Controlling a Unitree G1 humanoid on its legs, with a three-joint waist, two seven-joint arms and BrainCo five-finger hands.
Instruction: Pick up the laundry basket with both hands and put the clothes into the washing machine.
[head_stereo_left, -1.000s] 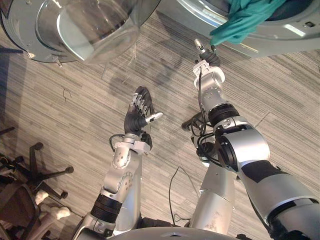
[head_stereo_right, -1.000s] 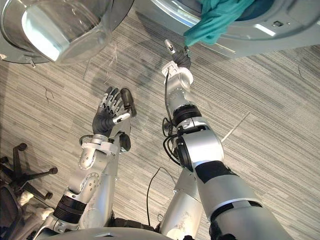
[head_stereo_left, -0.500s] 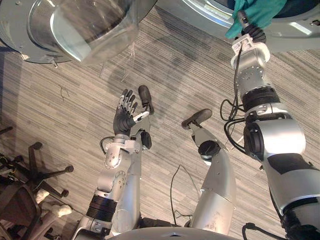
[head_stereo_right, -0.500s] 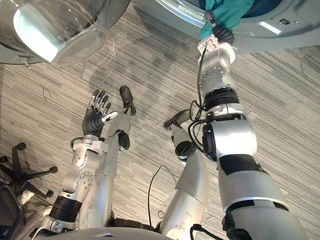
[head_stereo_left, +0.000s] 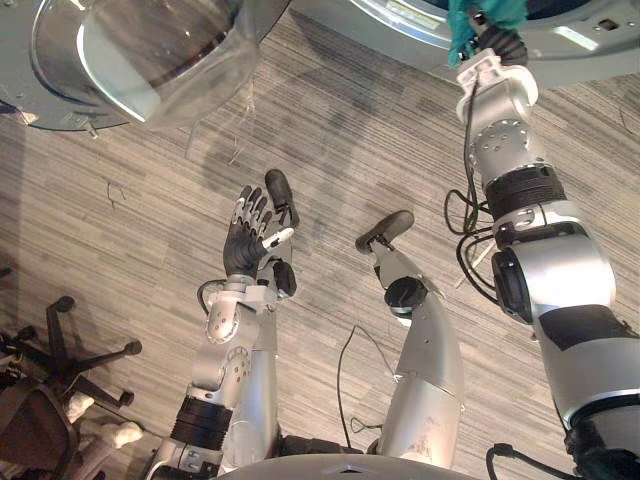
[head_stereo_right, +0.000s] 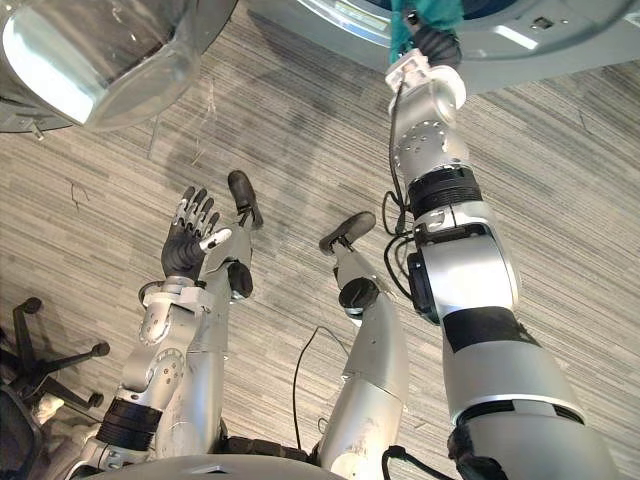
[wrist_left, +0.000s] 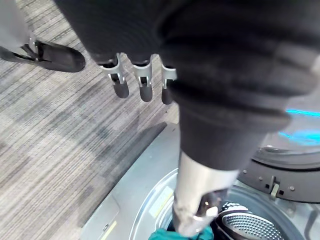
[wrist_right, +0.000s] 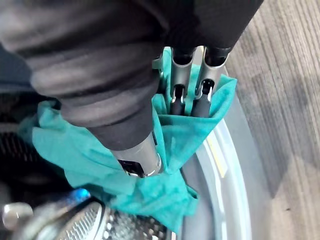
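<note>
Left eye view: your left hand (head_stereo_left: 252, 238) is up over the carpet (head_stereo_left: 120, 230) near the middle, fingers straight and spread, holding nothing. Far right, your right hand (head_stereo_left: 495, 42) is at the washing machine (head_stereo_left: 575, 45) mouth, up against the teal cloth (head_stereo_left: 462, 18). The glass door (head_stereo_left: 150, 50) stands open far left.

Left wrist view: straight fingers (wrist_left: 142, 85) above carpet.

Right wrist view: pretty straight fingertips (wrist_right: 201, 104) press into the cloth, which drapes over the rim (wrist_right: 220, 165) into the drum (wrist_right: 85, 225).
</note>
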